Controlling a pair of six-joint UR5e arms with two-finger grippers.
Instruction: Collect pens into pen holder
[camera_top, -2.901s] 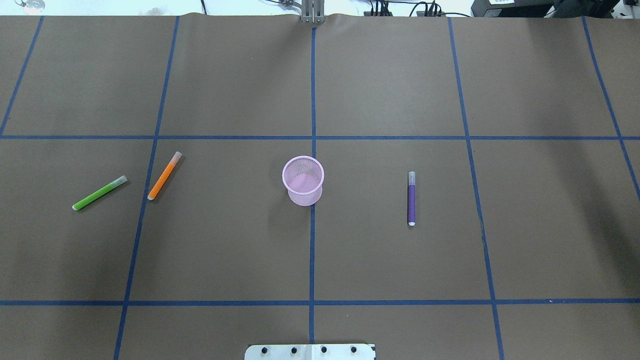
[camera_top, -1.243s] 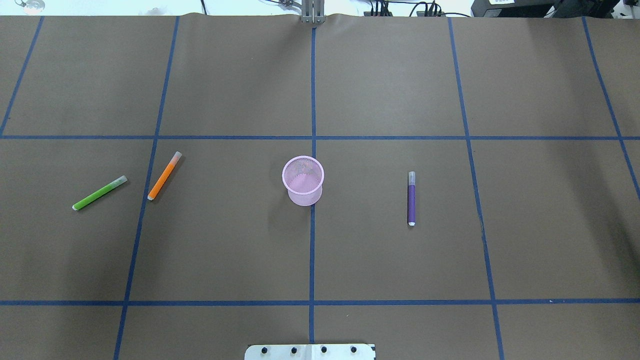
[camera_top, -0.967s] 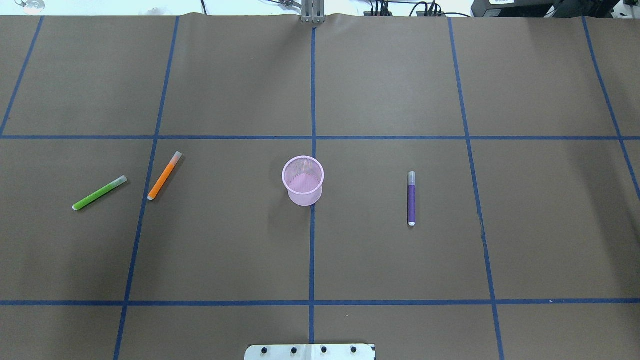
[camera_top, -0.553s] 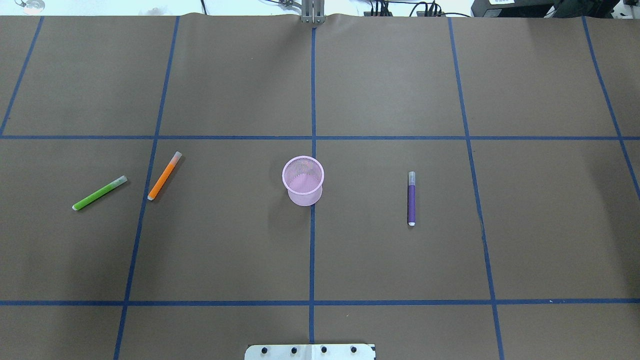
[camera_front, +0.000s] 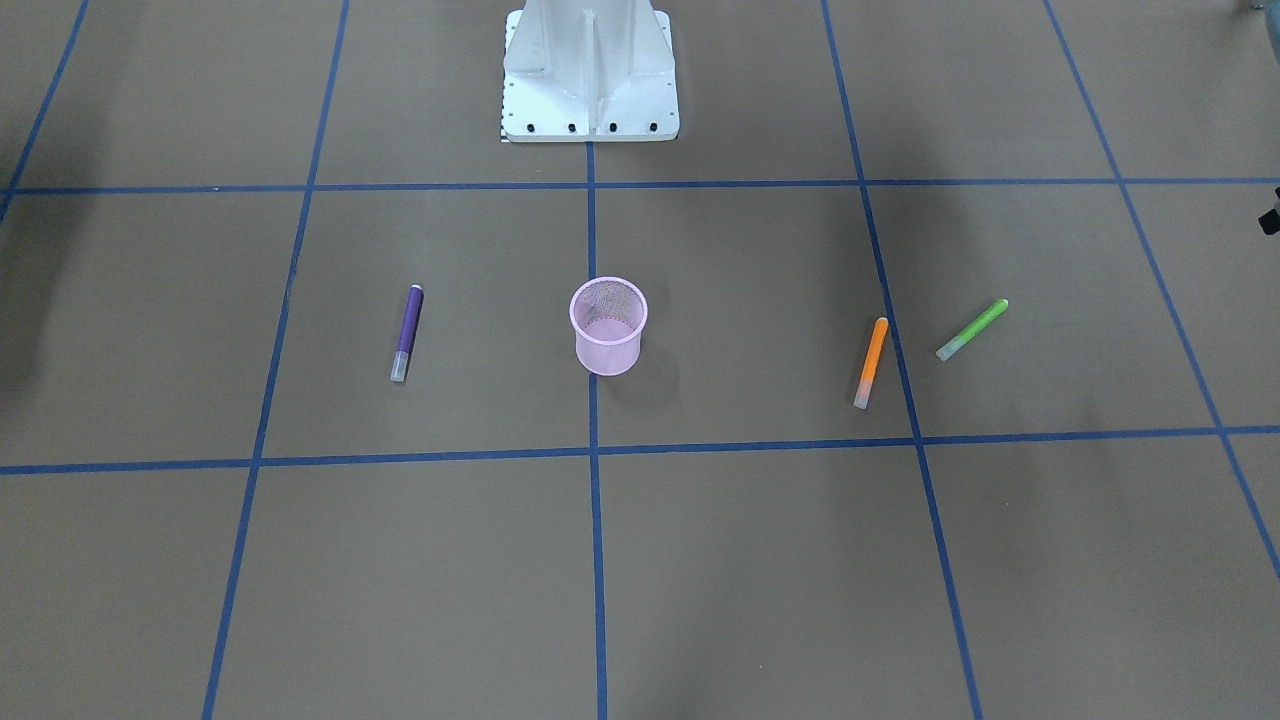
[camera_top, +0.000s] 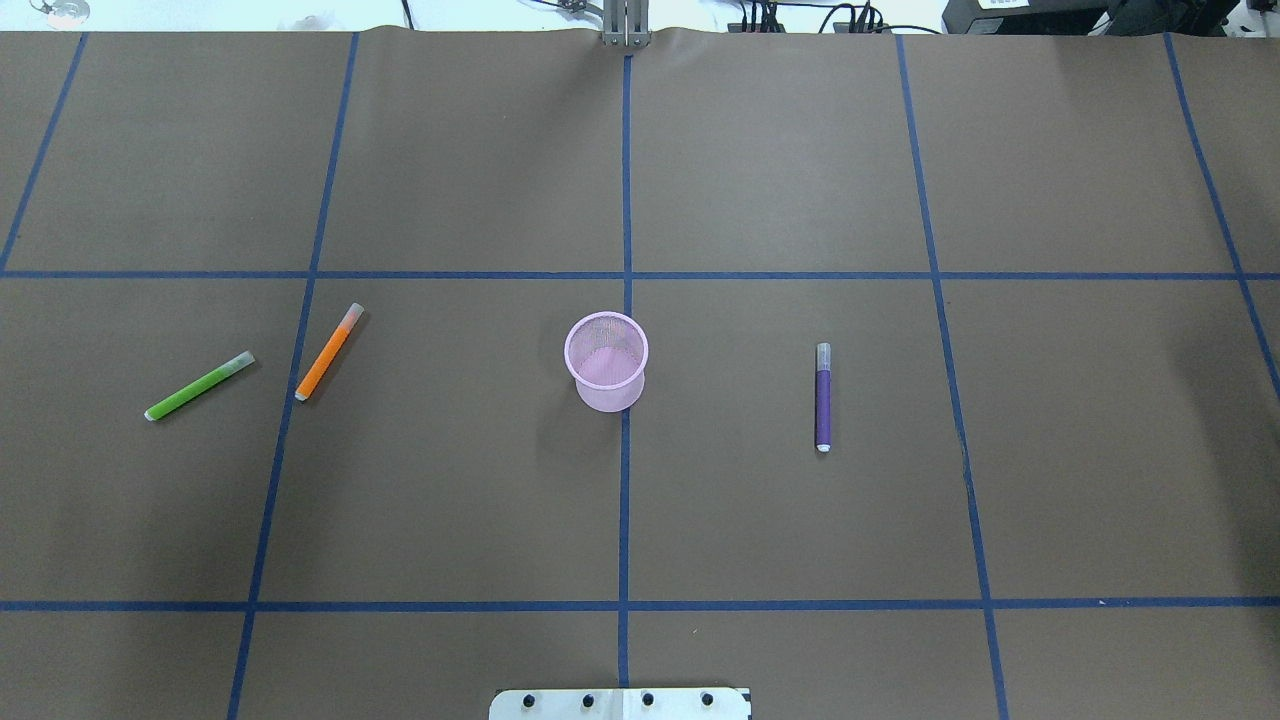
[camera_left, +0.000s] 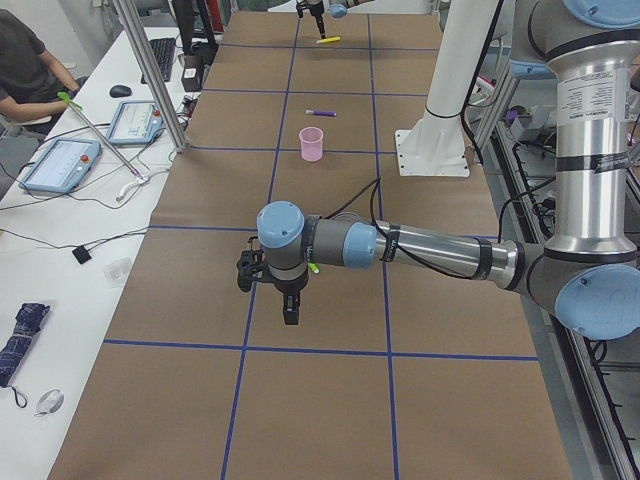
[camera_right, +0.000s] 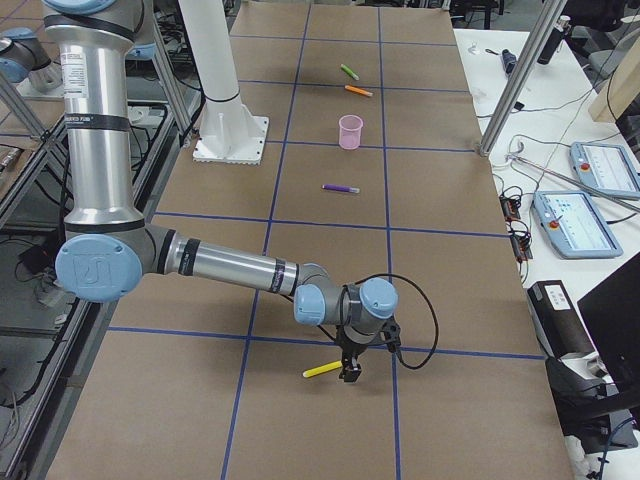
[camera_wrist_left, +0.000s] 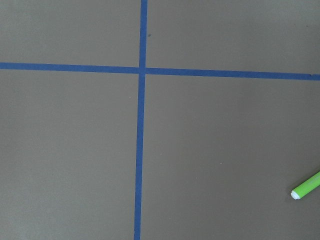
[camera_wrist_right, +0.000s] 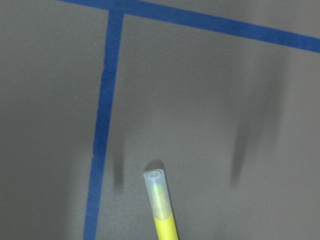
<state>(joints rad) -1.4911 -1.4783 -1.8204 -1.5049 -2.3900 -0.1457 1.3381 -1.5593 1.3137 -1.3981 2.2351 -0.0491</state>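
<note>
Nothing on the desk (camera_top: 800, 180) has shifted. Purple pen (camera_top: 822, 398) lies right of the pen holder (camera_top: 606, 360), orange pen (camera_top: 329, 352) and green pen (camera_top: 199, 386) left, yellow pen (camera_right: 322, 370) far right by the right claw (camera_right: 350, 375); the claw is wide open. It should straddle the barrel squarely.

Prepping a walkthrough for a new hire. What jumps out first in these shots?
The pink mesh cup stands alone at the centre of the table, with three pens lying flat around it: the purple pen on the robot's right, the orange pen and green pen on its left. Then, in the right-end view, the right pincer hangs low beside a yellow pen, far from the cup.
</note>
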